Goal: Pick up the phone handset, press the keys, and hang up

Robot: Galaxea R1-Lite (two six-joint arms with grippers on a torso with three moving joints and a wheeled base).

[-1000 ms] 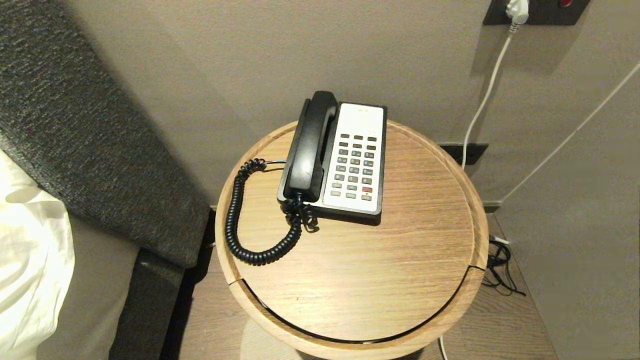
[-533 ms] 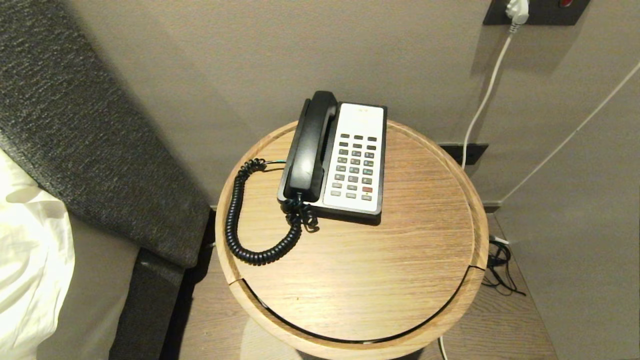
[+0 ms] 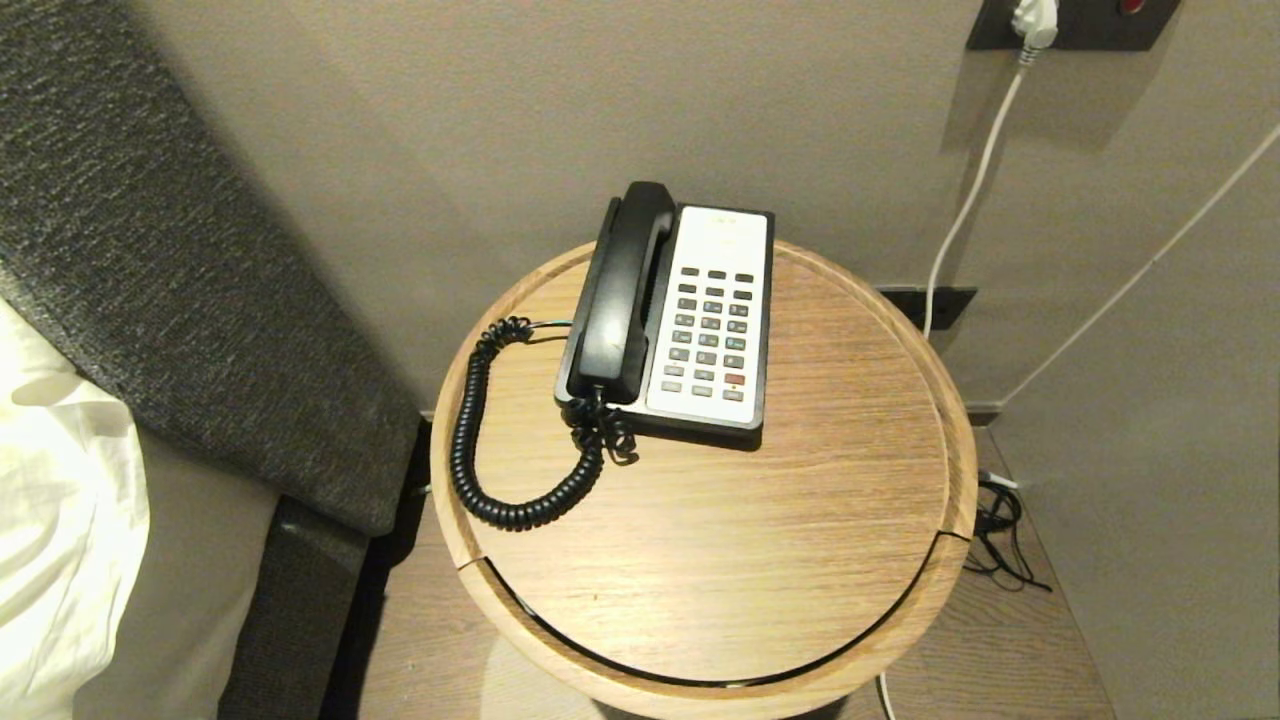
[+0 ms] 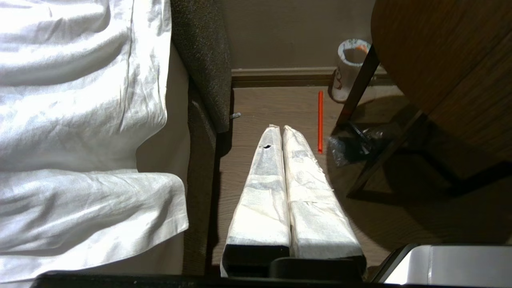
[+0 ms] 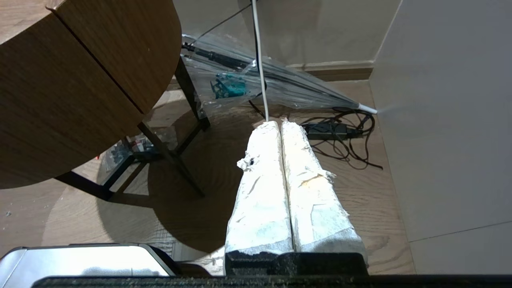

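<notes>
Black glossy curved phone handset (image 3: pixel 620 290) rests cradled; both closed grippers, left gripper (image 4: pixel 282 129) and right gripper (image 5: pixel 280 124), might snag its coiled cord (image 3: pixel 490 440).

The long curved glossy black plastic phone handset (image 3: pixel 622 290) is lying in the cradle to the left of the grid of small dark grey keys (image 3: pixel 712 331), both sitting toward the rear of the round wooden side table (image 3: pixel 720 560), which is standing beside both pairs of pressed-together jaws and above them.
</notes>
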